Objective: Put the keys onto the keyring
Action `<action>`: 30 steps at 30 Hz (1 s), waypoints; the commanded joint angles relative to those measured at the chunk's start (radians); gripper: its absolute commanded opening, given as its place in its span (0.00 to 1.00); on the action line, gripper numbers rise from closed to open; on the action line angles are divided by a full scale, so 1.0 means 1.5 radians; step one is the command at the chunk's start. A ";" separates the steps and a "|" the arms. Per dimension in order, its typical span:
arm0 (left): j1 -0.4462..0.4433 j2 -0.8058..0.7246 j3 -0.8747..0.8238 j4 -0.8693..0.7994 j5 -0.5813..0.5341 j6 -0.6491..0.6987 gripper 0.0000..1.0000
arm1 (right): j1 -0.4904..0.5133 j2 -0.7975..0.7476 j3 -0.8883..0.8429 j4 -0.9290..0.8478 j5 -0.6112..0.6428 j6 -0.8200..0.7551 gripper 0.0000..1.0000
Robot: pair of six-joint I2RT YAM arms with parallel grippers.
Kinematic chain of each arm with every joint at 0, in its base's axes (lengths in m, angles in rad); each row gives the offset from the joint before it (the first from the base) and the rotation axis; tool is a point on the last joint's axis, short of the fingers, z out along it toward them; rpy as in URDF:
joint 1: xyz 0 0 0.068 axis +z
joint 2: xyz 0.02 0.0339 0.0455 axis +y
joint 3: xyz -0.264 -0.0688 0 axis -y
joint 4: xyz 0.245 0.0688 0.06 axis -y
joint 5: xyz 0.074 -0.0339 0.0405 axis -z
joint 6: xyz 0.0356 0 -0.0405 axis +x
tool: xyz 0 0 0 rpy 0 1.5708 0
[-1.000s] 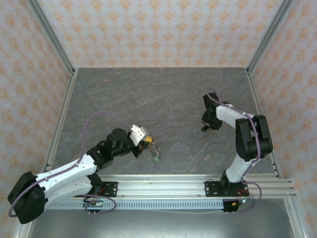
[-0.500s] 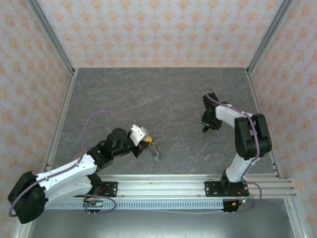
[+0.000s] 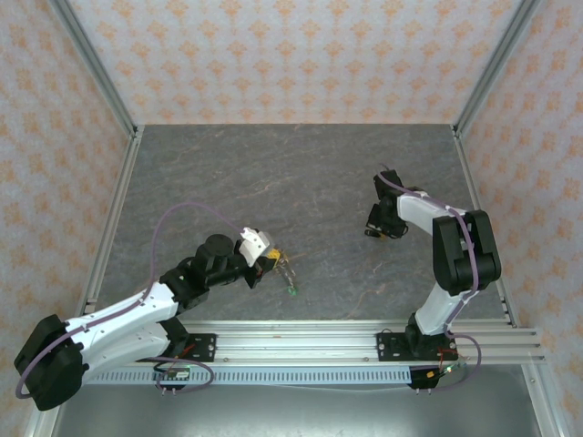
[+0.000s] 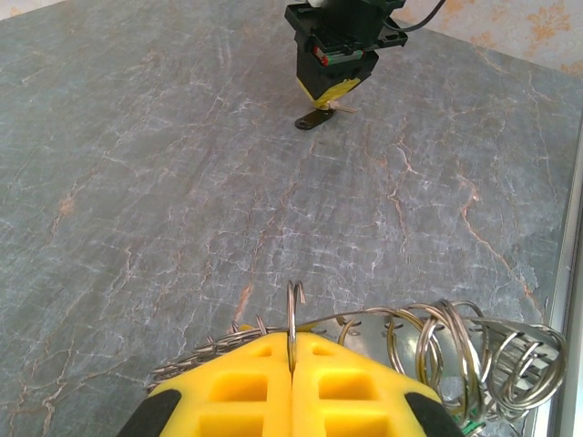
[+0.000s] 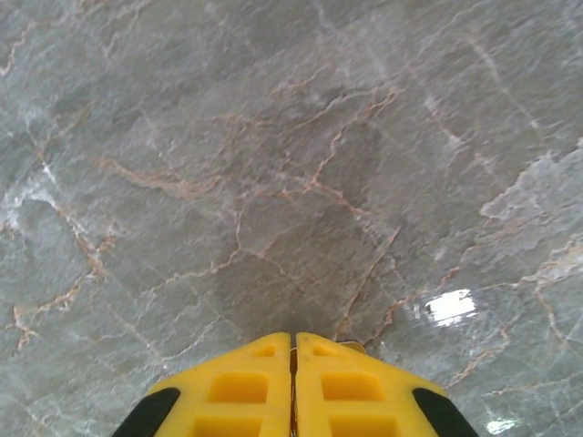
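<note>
- Left gripper point(image 4: 291, 348), near-left of the bench point(image 3: 301, 173): jaws clenched on one keyring point(image 4: 460, 350), its wire loops bunched.
- One green key point(image 3: 291, 292) hangs from it.
- Right gripper point(image 4: 330, 91), far right: jaws clenched, apparently pinching one dark key point(image 4: 314, 121).

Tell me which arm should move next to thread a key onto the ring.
Right. The right gripper is shut on a small dark key with open grey marbled table around it; the left gripper pinches the coiled metal keyring and can hold it.

Bright, even light, soft shadows, glare (tabletop point(image 5: 451, 307))
</note>
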 commanded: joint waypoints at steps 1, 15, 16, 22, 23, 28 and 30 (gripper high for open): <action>0.006 0.003 0.032 0.003 0.014 0.003 0.00 | -0.003 -0.013 -0.011 -0.042 -0.013 -0.027 0.09; 0.006 0.016 0.039 -0.005 0.017 0.006 0.00 | -0.003 -0.042 0.009 -0.072 -0.014 -0.038 0.16; 0.006 0.016 0.039 -0.005 0.018 0.005 0.00 | -0.004 -0.044 0.010 -0.077 -0.011 -0.036 0.15; 0.006 0.020 0.039 -0.002 0.019 0.005 0.00 | -0.004 -0.051 0.008 -0.083 -0.004 -0.033 0.12; 0.005 0.022 0.039 -0.003 0.019 0.005 0.00 | -0.003 -0.050 0.008 -0.084 -0.006 -0.032 0.12; 0.006 0.030 0.041 -0.002 0.026 0.005 0.00 | -0.002 -0.040 0.007 -0.082 -0.019 -0.026 0.16; 0.005 0.031 0.040 -0.002 0.027 0.005 0.00 | -0.001 -0.039 0.008 -0.081 -0.022 -0.024 0.17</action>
